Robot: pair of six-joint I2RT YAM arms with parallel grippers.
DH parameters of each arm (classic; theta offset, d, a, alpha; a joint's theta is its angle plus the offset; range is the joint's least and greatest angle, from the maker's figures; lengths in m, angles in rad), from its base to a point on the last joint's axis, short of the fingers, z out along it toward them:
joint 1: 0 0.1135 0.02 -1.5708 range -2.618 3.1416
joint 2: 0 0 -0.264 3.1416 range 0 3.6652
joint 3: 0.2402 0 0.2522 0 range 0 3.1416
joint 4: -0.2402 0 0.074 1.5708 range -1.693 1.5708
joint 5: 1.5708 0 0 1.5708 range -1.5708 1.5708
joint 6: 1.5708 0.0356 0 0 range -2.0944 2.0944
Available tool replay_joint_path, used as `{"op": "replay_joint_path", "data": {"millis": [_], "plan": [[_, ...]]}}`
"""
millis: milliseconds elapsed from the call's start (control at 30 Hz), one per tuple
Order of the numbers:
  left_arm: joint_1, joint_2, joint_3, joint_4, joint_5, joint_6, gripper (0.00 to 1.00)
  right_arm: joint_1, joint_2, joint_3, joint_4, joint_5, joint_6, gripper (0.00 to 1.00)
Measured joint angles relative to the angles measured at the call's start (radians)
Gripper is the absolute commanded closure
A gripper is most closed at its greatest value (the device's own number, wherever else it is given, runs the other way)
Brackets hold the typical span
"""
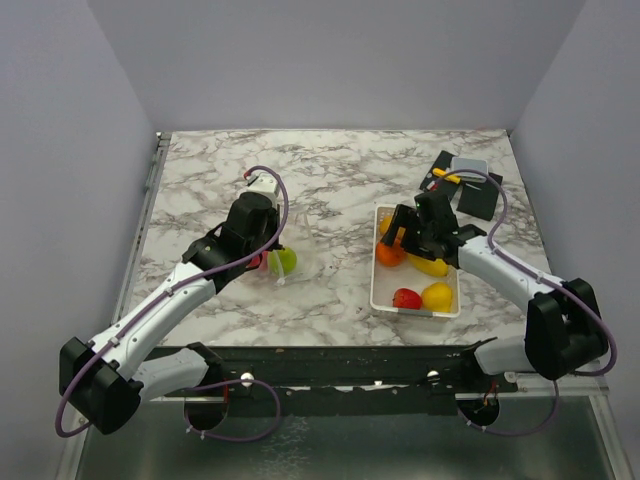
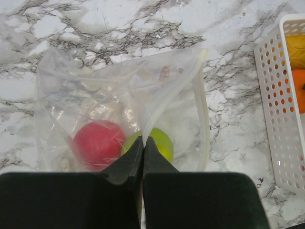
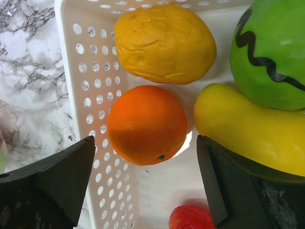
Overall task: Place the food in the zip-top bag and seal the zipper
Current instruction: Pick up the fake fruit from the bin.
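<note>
Near table [image 1: 330,170] centre, toward 8 o'clock: left gripper [image 2: 143,143], jaws pressed fully together, pinched on the bag [image 2: 86,86] at its lip, right at the zipper [image 2: 174,95] strip's curve down into the fingertips. Bag flat on the marble; clear, thin, crinkled film. Zipper pale and stiffer, its two runs parted, mouth gaping toward 3 o'clock in the wrist view. Two pieces of food inside, close against the fingers: red ball [image 2: 97,143] at their 10 o'clock, green ball [image 2: 163,143] at their 1 o'clock, side by side, both round and glossy.

Toward 4 o'clock: right gripper [image 3: 145,155], jaws spread wide, holding nothing, poised above the basket [image 3: 95,95], one finger either side of the orange [image 3: 145,119]; contact with it not visible. One finger over the basket's wall, the other over the banana [image 3: 248,129].

Basket white, rigid, walls punched with round holes. Around the orange: dimpled lemon [image 3: 164,43] at 12 o'clock, banana at 3, green melon [image 3: 271,52] with a black zigzag at 2, red piece [image 3: 190,217] at 5, cut off by the frame edge.

Open marble between bag mouth and basket wall; broader marble toward 12 o'clock. Black items [image 1: 470,190] at 2 o'clock, just past the basket's far end.
</note>
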Motion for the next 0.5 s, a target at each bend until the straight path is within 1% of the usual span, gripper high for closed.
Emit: {"op": "replay_joint_path", "data": {"millis": [133,267,400,500], "plan": [[0.000,0.002,0.000,0.000,0.000,0.000,1.00,-0.005,0.031,0.000,0.029,-0.019,0.000,0.08],[0.000,0.007,0.000,0.000,0.000,0.000,1.00,-0.008,0.059,-0.008,0.056,-0.046,0.000,0.10],[0.000,0.012,0.000,0.000,0.000,0.000,1.00,-0.009,0.087,-0.023,0.079,-0.061,0.001,0.16],[0.000,0.013,0.000,0.000,0.000,0.000,1.00,-0.009,0.101,-0.032,0.086,-0.069,0.005,0.24]]}}
